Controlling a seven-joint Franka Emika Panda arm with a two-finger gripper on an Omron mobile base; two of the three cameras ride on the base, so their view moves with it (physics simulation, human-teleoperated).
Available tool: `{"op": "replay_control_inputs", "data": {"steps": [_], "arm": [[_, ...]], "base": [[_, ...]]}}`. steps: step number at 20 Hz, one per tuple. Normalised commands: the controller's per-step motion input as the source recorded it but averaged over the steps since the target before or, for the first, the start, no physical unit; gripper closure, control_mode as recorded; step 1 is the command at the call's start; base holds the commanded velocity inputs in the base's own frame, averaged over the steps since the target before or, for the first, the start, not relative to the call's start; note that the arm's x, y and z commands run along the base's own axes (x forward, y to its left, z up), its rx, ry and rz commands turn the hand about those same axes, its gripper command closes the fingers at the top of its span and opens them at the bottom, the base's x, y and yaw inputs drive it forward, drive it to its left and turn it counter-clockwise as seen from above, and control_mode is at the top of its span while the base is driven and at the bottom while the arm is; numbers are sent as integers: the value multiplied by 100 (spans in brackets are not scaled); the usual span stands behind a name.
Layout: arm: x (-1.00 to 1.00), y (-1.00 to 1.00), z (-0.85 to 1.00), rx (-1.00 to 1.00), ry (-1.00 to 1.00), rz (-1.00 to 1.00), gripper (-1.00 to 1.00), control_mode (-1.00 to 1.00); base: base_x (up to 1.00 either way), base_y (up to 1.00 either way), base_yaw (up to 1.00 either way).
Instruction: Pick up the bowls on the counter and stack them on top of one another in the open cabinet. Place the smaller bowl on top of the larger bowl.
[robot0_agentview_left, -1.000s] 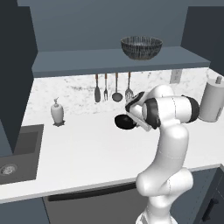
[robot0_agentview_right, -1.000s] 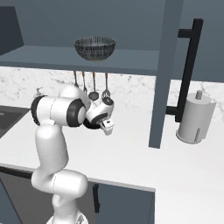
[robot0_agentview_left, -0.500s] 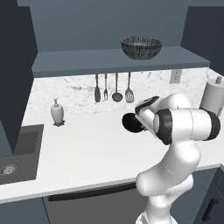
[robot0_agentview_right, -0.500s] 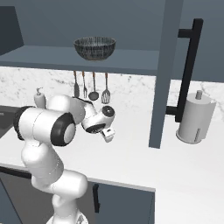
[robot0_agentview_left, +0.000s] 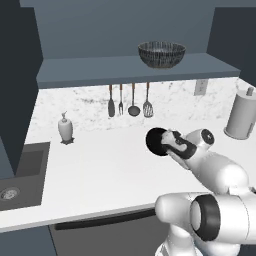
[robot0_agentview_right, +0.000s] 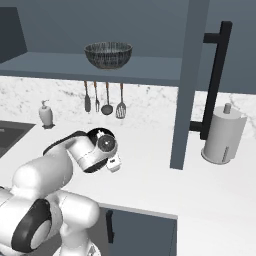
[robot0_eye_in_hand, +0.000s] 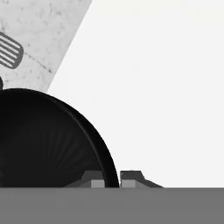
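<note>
Claw (robot0_eye_in_hand: 112, 178) clamped on the rim of the smaller bowl (robot0_agentview_left: 158, 142), one fingertip (robot0_eye_in_hand: 94, 179) inside the wall and one outside. Bowl carried tipped on edge, clear of the white surface (robot0_agentview_left: 100, 170), above its middle stretch and short of the back edge, black hollow facing the left base camera. Behind it, on the marbled backsplash, four hanging utensils (robot0_agentview_left: 129, 100) in a row. Above those, on the shelf of the open cabinet (robot0_agentview_left: 100, 70), the larger bowl (robot0_agentview_left: 161, 54) upright, right of the shelf's middle and near its front edge. Toward the left end of the surface, near the back edge, a pale soap dispenser (robot0_agentview_left: 65, 128); beside it a dark sink (robot0_agentview_left: 20, 175). At the right end, a paper towel roll (robot0_agentview_right: 222, 134) standing upright.
</note>
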Motion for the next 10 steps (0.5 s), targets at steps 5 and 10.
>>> {"op": "replay_control_inputs", "data": {"steps": [5, 10], "arm": [[-49, -1, 100, 3, -1, -15, 100, -100], [-46, -5, 100, 7, 0, -11, 100, -100]], "base": [[0, 0, 0], [0, 0, 0]]}}
